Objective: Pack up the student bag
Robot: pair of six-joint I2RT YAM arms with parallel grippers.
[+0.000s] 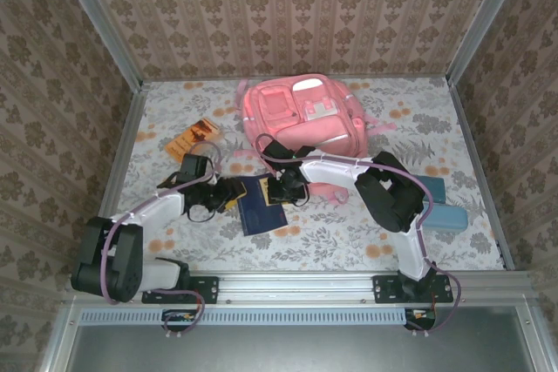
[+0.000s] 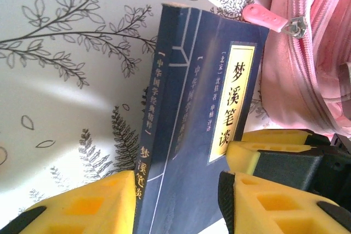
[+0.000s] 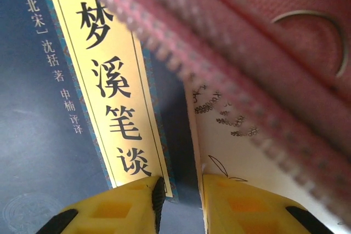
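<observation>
The student bag [image 1: 296, 115], salmon pink, lies at the back middle of the table, its fabric at the right in the left wrist view [image 2: 307, 58] and across the top in the right wrist view [image 3: 263, 31]. A dark blue book [image 1: 259, 206] with a yellow title label lies just in front of it. My right gripper [image 1: 284, 187] [image 3: 182, 206] is closing on the book's [image 3: 66, 135] edge nearest the bag. My left gripper [image 1: 228, 196] [image 2: 178, 206] stands open around the book's [image 2: 186, 135] spine end, one finger against the spine.
An orange book [image 1: 193, 135] lies at the back left on the flowered tablecloth [image 1: 174, 241]. A teal case [image 1: 443, 206] sits at the right, behind my right arm. A pink zipper pull [image 2: 265, 17] hangs off the bag beside the blue book. Patterned walls close in three sides.
</observation>
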